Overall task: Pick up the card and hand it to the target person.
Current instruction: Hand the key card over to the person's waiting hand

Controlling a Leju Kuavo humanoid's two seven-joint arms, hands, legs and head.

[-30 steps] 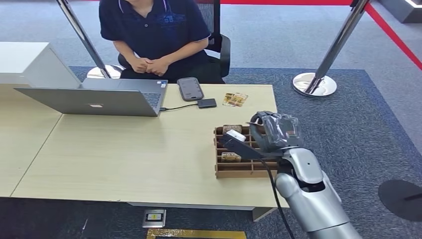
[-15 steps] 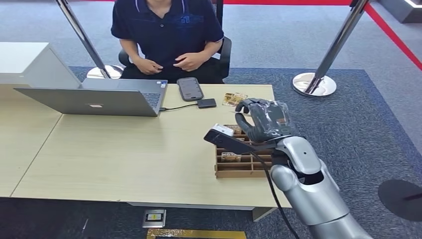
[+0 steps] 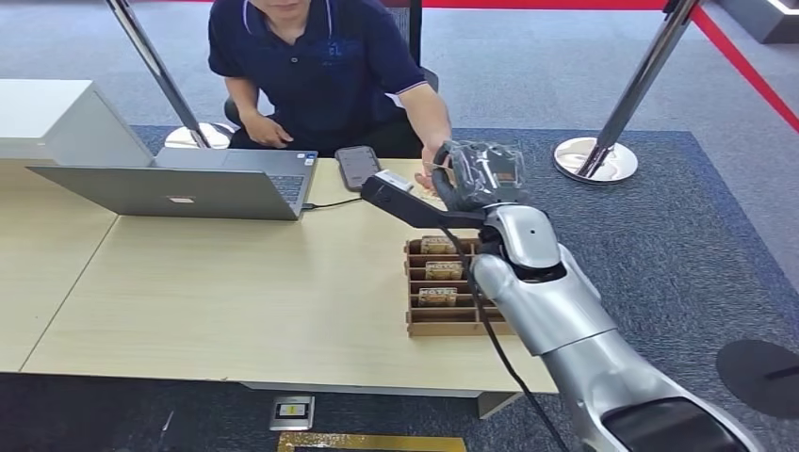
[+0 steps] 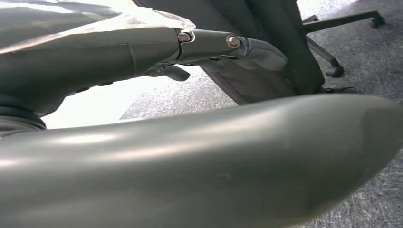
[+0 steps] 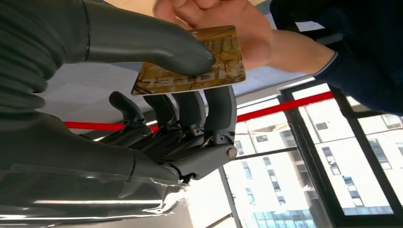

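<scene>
Right hand (image 5: 157, 95): I am pinching the brown patterned plastic card (image 5: 190, 64) between my thumb and fingers.
Card: held under my thumb tip, with the person's hand (image 5: 223, 23) just behind it.
Left hand (image 4: 190, 156): I cannot tell its state.

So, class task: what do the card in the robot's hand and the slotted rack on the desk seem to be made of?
Card: probably glossy plastic; thin, flat, printed gold-brown with lettering, held unbent by the right hand.
Rack: looks like plain brown cardboard or thin wood; matte, with flat slotted dividers.
</scene>
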